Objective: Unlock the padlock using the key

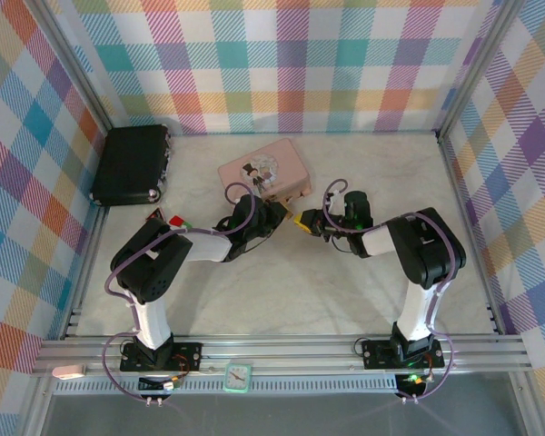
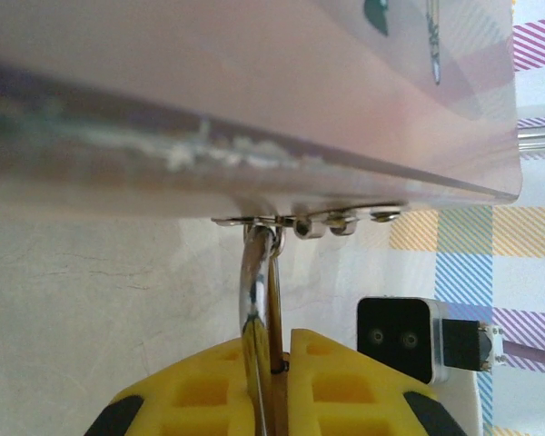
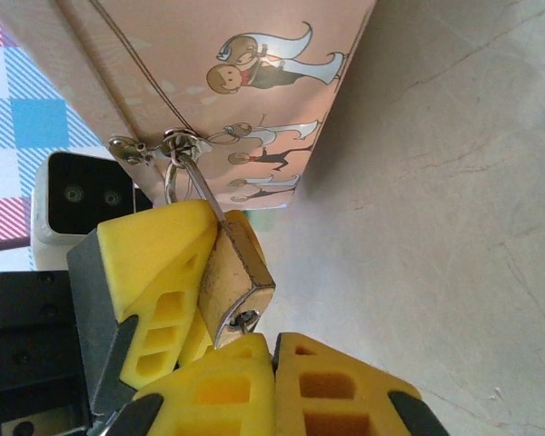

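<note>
Tin, overhead: pink tin (image 1: 263, 171) lies far-centre on table (image 1: 282, 291), black case (image 1: 132, 163) far left.
Grippers, overhead: left gripper (image 1: 286, 216) and right gripper (image 1: 302, 221) meet just near of the tin's right corner.
Padlock, left wrist: padlock (image 2: 257, 300) hangs by its shackle from the tin's hasp (image 2: 282, 221); left gripper clamps it edge-on.
Padlock, right wrist: brass body pinched between the left gripper's yellow fingers (image 3: 154, 263).
Key, right wrist: key (image 3: 246, 319) tip sits at the padlock's base, right gripper's fingers closed on it.

Left gripper (image 2: 278, 360) around padlock (image 2: 252, 283)
</note>
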`<action>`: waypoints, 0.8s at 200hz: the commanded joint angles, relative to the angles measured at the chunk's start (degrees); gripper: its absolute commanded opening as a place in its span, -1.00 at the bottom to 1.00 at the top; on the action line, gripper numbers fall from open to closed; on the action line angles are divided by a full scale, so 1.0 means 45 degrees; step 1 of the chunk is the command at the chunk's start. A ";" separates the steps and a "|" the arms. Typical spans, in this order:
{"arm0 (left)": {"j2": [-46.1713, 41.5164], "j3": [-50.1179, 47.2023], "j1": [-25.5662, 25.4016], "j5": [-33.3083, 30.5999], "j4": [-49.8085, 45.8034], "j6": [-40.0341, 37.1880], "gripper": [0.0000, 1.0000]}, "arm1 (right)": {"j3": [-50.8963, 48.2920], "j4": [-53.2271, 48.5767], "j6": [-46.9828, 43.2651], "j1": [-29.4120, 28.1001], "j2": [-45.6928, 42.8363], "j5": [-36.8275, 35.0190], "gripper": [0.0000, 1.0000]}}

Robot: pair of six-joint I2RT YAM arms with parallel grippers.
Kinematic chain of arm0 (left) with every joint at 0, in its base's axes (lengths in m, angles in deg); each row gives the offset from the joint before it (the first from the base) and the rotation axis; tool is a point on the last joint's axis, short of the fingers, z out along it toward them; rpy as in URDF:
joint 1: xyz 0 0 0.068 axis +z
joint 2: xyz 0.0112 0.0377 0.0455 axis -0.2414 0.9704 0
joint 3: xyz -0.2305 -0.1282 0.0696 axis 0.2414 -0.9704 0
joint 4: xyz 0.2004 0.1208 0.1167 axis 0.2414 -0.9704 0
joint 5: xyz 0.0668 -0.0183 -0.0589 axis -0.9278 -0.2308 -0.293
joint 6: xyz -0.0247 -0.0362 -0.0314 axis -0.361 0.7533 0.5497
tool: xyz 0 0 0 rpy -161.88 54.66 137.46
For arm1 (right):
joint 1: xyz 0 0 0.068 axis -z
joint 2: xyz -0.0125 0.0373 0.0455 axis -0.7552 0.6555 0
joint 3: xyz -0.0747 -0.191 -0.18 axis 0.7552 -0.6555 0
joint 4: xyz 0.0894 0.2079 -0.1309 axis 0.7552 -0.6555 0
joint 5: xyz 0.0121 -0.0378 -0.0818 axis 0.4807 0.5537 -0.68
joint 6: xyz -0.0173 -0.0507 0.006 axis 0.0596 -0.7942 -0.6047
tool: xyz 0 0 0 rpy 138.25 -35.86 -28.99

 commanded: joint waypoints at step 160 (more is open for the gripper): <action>0.1201 0.1322 -0.0577 -0.0134 -0.0475 -0.0474 -0.48 | -0.1552 0.4262 0.4458 -0.0449 0.1764 -0.2940 -1.00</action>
